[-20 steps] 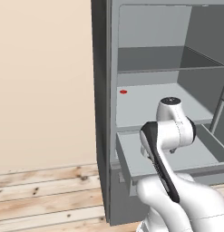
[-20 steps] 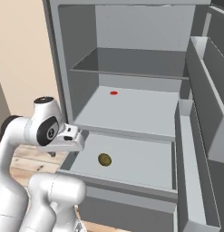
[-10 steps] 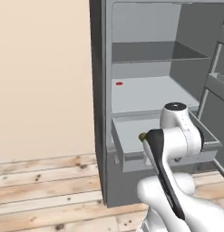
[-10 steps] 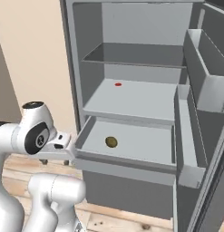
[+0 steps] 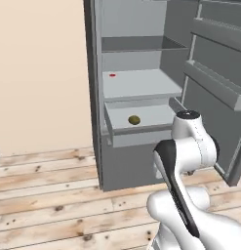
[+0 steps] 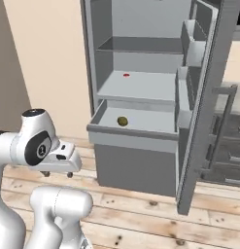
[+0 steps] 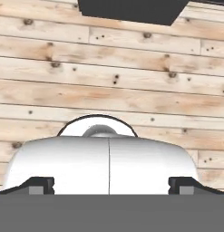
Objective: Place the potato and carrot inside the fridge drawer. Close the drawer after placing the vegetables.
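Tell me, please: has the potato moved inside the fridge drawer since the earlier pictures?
No. The potato lies on the floor of the fridge drawer, left of its middle, as before. The whole picture shifted because the base drove, not the potato.

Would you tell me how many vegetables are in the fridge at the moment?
2. The potato lies in the pulled-out fridge drawer; the carrot lies on the shelf just above it. The upper shelf's surface is hidden.
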Tool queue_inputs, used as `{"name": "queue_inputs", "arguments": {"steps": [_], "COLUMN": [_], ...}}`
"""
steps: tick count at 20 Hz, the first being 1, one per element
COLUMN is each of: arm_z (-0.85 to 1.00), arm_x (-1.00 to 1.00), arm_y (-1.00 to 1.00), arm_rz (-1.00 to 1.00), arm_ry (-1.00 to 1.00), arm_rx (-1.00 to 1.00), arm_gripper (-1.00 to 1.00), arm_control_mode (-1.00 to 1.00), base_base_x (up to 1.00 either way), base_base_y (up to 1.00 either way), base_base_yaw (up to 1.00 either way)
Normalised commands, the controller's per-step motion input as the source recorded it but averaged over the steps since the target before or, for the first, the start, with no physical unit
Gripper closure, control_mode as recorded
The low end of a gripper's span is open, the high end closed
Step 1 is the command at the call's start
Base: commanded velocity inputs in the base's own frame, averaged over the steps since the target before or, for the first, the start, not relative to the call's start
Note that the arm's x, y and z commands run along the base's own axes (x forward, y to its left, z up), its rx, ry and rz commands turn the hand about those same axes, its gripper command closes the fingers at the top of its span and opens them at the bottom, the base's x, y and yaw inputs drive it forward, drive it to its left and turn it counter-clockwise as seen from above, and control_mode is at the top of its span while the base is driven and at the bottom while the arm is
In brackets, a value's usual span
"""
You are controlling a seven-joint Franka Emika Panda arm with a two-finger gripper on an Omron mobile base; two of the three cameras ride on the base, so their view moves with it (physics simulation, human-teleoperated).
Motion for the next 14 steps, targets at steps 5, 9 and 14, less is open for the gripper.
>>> {"name": "queue_inputs", "arguments": {"steps": [5,9,14], "arm_z": [0.0,0.0,0.0], "arm_x": [0.0,0.0,0.0], "arm_y": [0.0,0.0,0.0], "arm_rz": [0.0,0.0,0.0], "arm_ry": [0.0,0.0,0.0], "arm_rx": [0.0,0.0,0.0], "arm_gripper": [-1.0,-1.0,-1.0], "arm_control_mode": [1.0,1.0,1.0], "base_base_x": [-0.51,0.05,0.19], "base_base_y": [-1.0,-1.0,-1.0], "base_base_yaw": [-0.25,-0.21,-0.11]}}
